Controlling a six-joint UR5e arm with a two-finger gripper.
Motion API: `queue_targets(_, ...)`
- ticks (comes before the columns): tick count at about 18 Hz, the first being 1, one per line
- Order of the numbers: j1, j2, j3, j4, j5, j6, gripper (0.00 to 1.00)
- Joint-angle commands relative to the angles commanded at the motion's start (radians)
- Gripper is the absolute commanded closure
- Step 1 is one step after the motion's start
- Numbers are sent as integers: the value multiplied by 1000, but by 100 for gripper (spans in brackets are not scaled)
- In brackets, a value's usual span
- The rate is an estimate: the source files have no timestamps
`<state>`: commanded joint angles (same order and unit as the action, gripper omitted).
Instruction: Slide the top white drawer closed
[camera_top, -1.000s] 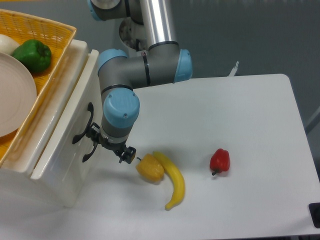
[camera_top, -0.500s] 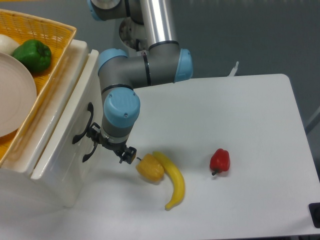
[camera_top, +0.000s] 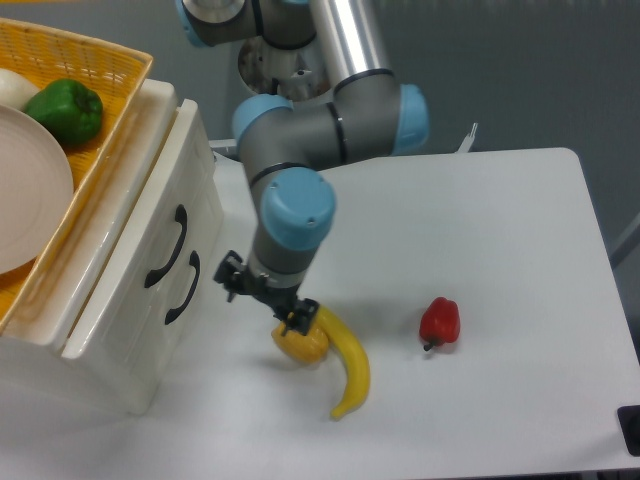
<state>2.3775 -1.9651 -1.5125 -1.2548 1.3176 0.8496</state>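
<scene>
The top white drawer (camera_top: 196, 190) is the upper front of the small cream cabinet at the left, with a curved black handle (camera_top: 172, 246). Its front looks level with the lower drawer front (camera_top: 160, 335). My gripper (camera_top: 268, 296) points down over the table to the right of the cabinet, apart from both handles and just above a yellow pepper (camera_top: 300, 346). The black fingers show below the arm's blue wrist.
A yellow wicker basket (camera_top: 100, 60) on top of the cabinet holds a green pepper (camera_top: 65, 110) and a white plate (camera_top: 25, 190). A banana (camera_top: 350, 366) lies against the yellow pepper. A red pepper (camera_top: 440, 322) sits further right on the white table.
The arm has swung right, away from the drawer handles, and the gripper now hangs over the yellow pepper. The cabinet front looks unchanged.
</scene>
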Motion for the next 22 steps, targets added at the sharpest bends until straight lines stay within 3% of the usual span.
queue_targets(5, 38, 12, 0, 0, 150, 202, 0)
queue_targets(9, 110, 17, -6, 0, 186, 345, 0)
queue_targets(13, 164, 28, -11, -8, 299, 456, 0)
queue_targets(18, 229, 32, -8, -6, 305, 474, 0)
queue_targets(22, 293, 41, -9, -11, 301, 584, 0)
